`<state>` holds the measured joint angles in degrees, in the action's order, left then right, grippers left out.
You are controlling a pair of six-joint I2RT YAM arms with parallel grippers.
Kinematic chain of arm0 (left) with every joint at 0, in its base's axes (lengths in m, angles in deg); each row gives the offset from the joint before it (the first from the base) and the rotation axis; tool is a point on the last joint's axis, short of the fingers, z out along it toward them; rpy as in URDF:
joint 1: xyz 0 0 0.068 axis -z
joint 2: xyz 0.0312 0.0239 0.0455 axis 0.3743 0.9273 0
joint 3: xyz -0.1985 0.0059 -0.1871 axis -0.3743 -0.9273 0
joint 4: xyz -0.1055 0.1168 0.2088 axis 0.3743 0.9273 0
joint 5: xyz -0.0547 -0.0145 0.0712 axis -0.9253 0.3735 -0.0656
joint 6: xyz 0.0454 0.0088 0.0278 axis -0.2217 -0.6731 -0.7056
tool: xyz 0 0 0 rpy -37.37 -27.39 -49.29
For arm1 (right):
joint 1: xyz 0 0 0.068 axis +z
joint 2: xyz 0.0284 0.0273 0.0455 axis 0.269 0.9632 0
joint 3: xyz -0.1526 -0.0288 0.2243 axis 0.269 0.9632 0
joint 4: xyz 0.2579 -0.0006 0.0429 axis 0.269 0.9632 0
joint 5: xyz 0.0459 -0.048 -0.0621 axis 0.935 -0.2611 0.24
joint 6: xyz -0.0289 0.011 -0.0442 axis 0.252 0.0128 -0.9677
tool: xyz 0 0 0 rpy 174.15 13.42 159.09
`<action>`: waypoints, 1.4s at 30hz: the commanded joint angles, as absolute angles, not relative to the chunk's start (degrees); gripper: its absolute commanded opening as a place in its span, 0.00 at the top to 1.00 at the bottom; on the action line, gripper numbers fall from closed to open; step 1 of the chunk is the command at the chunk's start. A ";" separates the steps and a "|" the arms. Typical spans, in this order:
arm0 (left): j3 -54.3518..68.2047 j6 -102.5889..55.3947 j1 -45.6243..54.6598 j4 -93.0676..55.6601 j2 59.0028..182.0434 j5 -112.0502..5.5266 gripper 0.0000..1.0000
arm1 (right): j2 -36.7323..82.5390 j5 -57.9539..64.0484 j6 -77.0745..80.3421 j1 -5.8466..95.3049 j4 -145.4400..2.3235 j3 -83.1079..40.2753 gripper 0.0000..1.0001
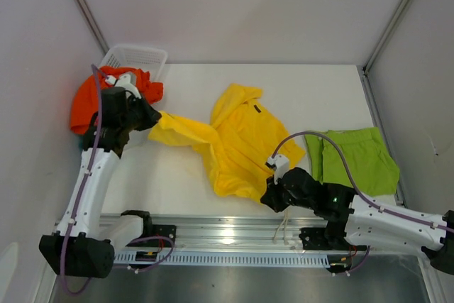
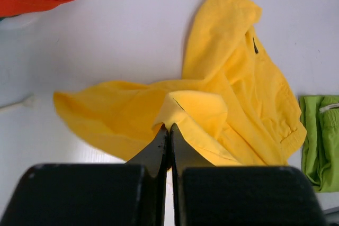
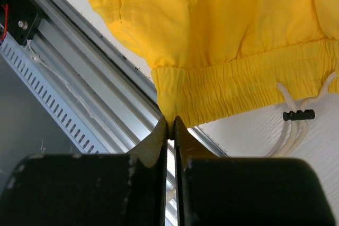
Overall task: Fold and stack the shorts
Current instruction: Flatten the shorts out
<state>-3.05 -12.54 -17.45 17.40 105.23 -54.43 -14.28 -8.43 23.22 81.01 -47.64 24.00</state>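
Grip is two-point on the yellow shorts [image 1: 237,140], which lie crumpled mid-tabletop [image 1: 305,90], so I read this as the spread-flat step before folding. Jaws of the left gripper [image 2: 169,127] are clamped on a rolled fold of leg hem toward the left edge. Jaws of the right gripper [image 3: 170,123] are clamped on the waistband corner at the near edge, just over the aluminium rail [image 3: 79,78]. To do it well: pull the two pinches apart evenly and low over the surface, take the twist out of the bunched leg, then lay down flat. Watch the drawstring [image 3: 296,125], loose beside the right pinch; it could get trapped in a fold. Left arm reaches up along the left edge, wrist turned in toward centre. Right arm lies low along the near edge, forearm pointing left. The lime green shorts [image 1: 355,157] sit folded by the right edge, likely the stack spot. The orange shorts [image 1: 89,101] drape over the basket [image 1: 142,54] at the far-left corner.
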 commanded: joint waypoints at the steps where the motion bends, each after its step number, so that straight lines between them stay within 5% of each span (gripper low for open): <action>1: -0.82 -14.87 -24.94 23.56 102.51 -61.51 1.00 | -15.37 -8.46 23.12 81.96 -47.81 23.28 1.00; 11: 11.48 -14.89 -38.50 29.38 103.22 -64.25 1.00 | -21.26 -25.15 25.50 81.78 -38.84 10.37 1.00; 19: 20.16 -8.91 -42.81 29.98 100.93 -67.41 1.00 | -20.39 -18.49 16.28 81.96 -37.88 -8.33 1.00; 29: 51.89 -7.23 -43.51 39.21 104.52 -56.78 1.00 | -12.66 -12.58 14.50 82.14 -24.09 -38.98 1.00; 36: 44.27 -1.08 -43.51 25.95 97.87 -55.55 1.00 | -14.75 -9.94 15.29 82.31 -20.83 -48.79 1.00; 42: 40.94 1.46 -43.51 21.12 97.32 -54.84 1.00 | -13.09 -33.73 17.66 87.83 -15.21 -48.44 1.00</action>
<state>43.16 -1.53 -42.89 28.00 97.02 -57.34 -15.09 -18.05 16.25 84.86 -18.81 -48.48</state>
